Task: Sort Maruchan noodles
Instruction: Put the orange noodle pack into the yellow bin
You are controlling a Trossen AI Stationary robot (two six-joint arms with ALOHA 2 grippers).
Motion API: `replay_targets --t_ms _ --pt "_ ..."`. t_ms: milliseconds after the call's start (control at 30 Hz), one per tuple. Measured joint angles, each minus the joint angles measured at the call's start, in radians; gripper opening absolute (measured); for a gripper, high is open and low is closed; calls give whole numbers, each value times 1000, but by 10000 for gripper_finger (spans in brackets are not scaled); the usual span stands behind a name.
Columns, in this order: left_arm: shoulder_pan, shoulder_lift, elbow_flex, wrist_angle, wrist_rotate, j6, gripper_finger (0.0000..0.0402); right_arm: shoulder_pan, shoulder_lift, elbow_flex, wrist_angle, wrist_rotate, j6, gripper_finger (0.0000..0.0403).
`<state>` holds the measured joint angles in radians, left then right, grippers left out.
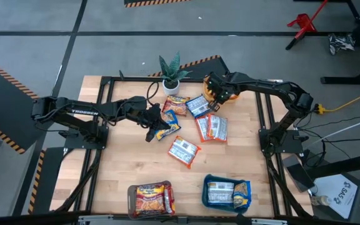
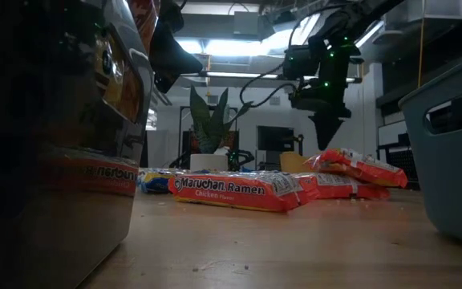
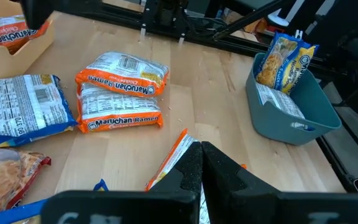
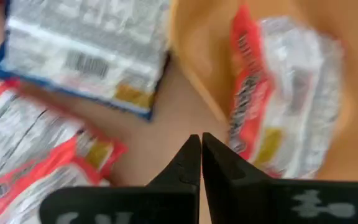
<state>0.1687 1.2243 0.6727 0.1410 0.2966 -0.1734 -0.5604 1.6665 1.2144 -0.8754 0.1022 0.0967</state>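
Several Maruchan noodles packets lie flat mid-table: an orange one (image 1: 175, 103), a blue one (image 1: 197, 105), two red ones overlapping (image 1: 212, 128), an orange one (image 1: 184, 151) and a blue one (image 1: 165, 130). My left gripper (image 1: 150, 132) hangs shut above the table beside that blue packet; the orange packet (image 3: 169, 163) shows just past its tips. My right gripper (image 4: 201, 144) points down, shut and empty, over the rim of a yellow tray (image 4: 188, 56) in which a red packet (image 4: 278, 93) lies.
A potted plant (image 1: 170, 75) stands at the far edge. At the near edge are a brown tray (image 1: 130, 195) holding orange packets and a teal tray (image 1: 207, 186) holding blue packets. Bare wood lies between these trays and the loose packets.
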Motion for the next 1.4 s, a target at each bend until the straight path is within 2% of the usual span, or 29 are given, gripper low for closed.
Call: replay_targets --t_ms 133,500,633,767,833,1000,1200,1400 --pt "0 0 0 -2 0 0 0 -5 24 0 -43 26 0 0" --pt "0 0 0 -30 -14 8 0 -9 70 0 -100 326 78 0" --pt "0 0 0 -34 -28 8 0 -10 70 0 -120 339 81 0" --pt "0 0 0 -38 -27 8 0 -10 70 0 -144 424 110 0" --pt "0 0 0 -38 -27 8 0 -10 70 0 -133 407 111 0" --pt "0 0 0 -37 -26 4 0 -10 70 3 -59 251 104 0" --pt "0 0 0 -37 -26 1 0 -23 79 2 15 257 166 0" --pt "-1 0 0 -37 -16 -13 0 -31 143 -1 2 201 168 0"
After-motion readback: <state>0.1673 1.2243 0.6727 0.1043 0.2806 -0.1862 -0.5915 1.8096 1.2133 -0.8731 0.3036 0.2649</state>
